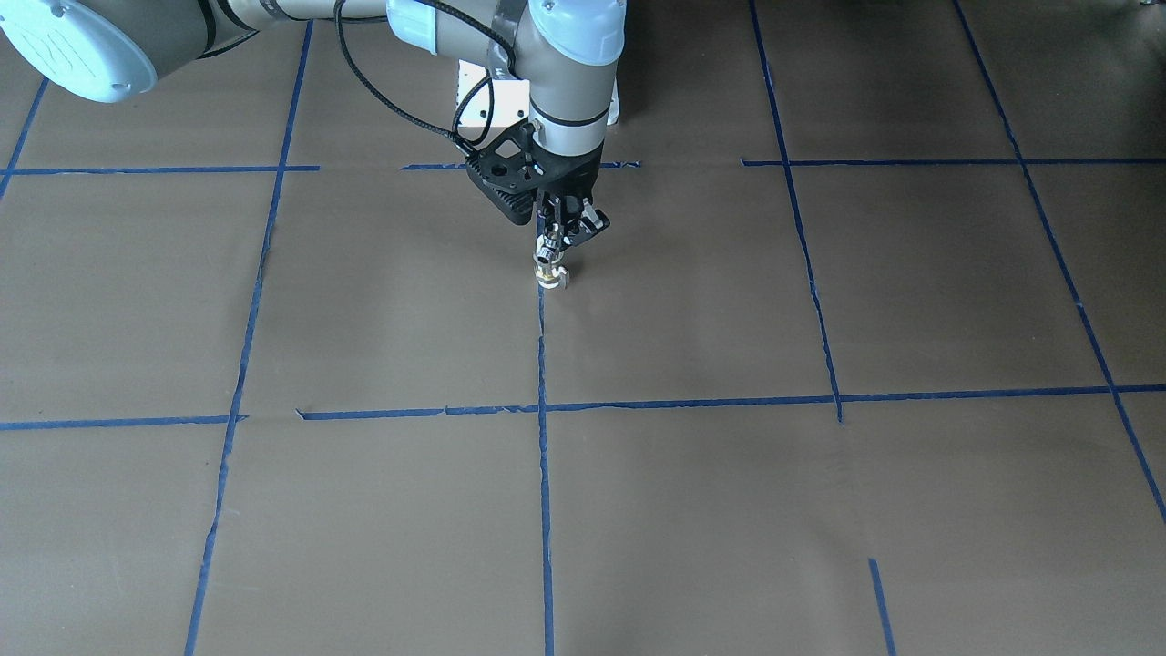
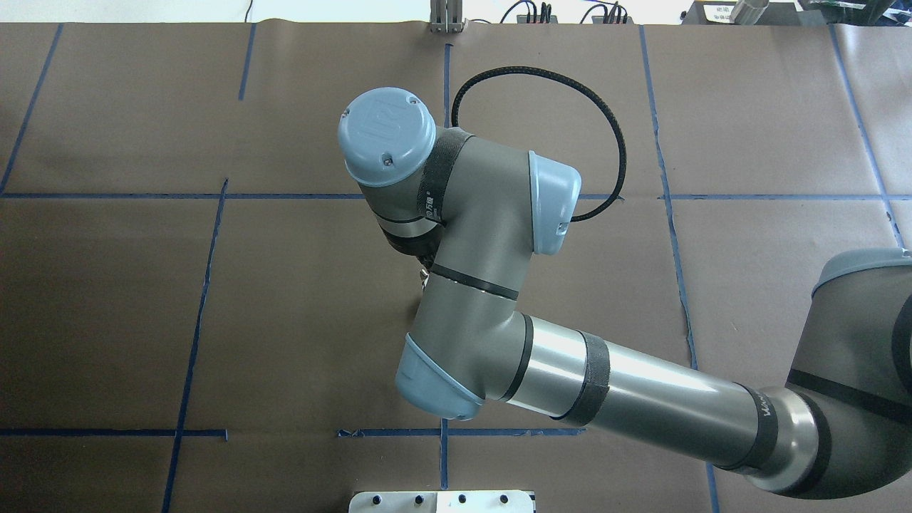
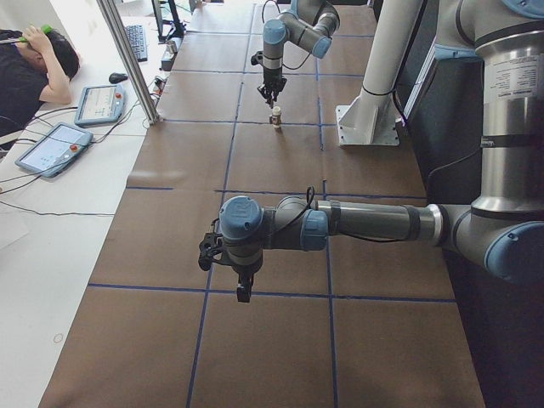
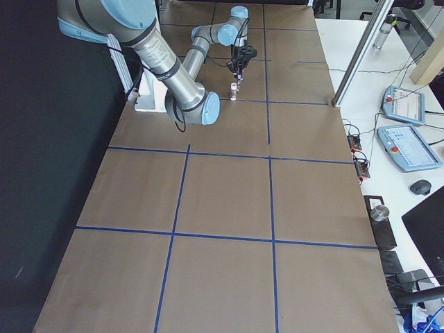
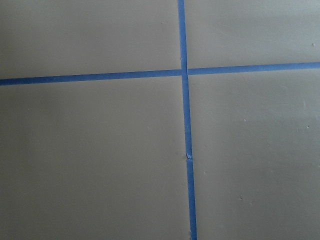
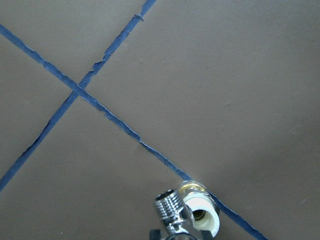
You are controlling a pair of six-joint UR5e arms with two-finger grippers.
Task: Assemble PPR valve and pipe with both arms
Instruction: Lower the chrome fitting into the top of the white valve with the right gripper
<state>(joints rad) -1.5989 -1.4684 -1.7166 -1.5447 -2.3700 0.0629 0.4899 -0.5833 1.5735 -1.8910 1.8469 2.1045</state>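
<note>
Right gripper (image 1: pixel 554 239) looks clamped on the chrome pipe (image 1: pixel 544 247), holding it directly over the PPR valve (image 1: pixel 550 275), which stands on a blue tape line (image 1: pixel 541 346). The 2 are probably being aligned for joining, but seating is unclear.

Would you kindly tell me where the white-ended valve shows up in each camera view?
Front-facing: valve upper centre.
Overhead: hidden beneath the right arm.
Left side: valve far off, top centre.
Right side: valve far off, top centre.
Left wrist: not in it.
Right wrist: valve at bottom edge.
Shared landmark: the blue tape line beside it.
</note>
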